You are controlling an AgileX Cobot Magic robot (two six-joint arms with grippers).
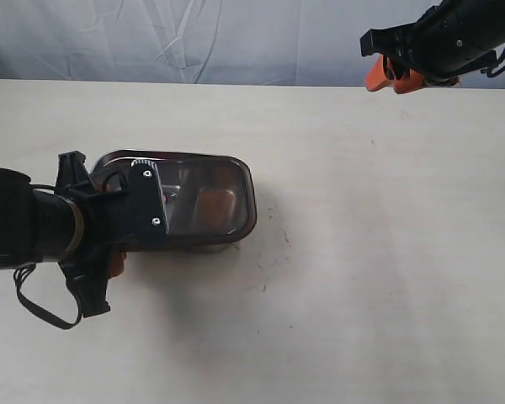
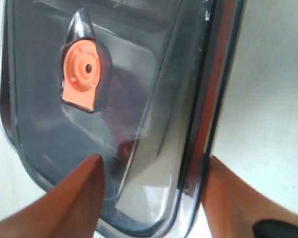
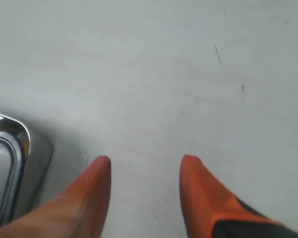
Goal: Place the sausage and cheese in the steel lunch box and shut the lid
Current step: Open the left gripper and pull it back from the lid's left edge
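The steel lunch box [image 1: 209, 247] lies left of centre with the dark translucent lid [image 1: 223, 181] resting on it. Through the lid I dimly see an orange-brown block, the cheese [image 1: 214, 203], and a dark-red patch, likely the sausage [image 2: 126, 148]. My left gripper [image 1: 143, 209] is over the box's left end. In the left wrist view the left gripper [image 2: 154, 157] is open, with one finger [image 2: 82, 198] over the lid [image 2: 139, 74] near its orange valve tab [image 2: 82, 74] and the other [image 2: 228, 198] against the box's rim [image 2: 227, 64]. My right gripper [image 1: 389, 76] hangs open at the far right, holding nothing.
The pale table [image 1: 387, 252] stretches to the right of the box. In the right wrist view the right gripper [image 3: 145, 158] hovers above bare table, with a corner of the box [image 3: 36, 148] at one side. A wrinkled backdrop [image 1: 194, 38] runs behind the table.
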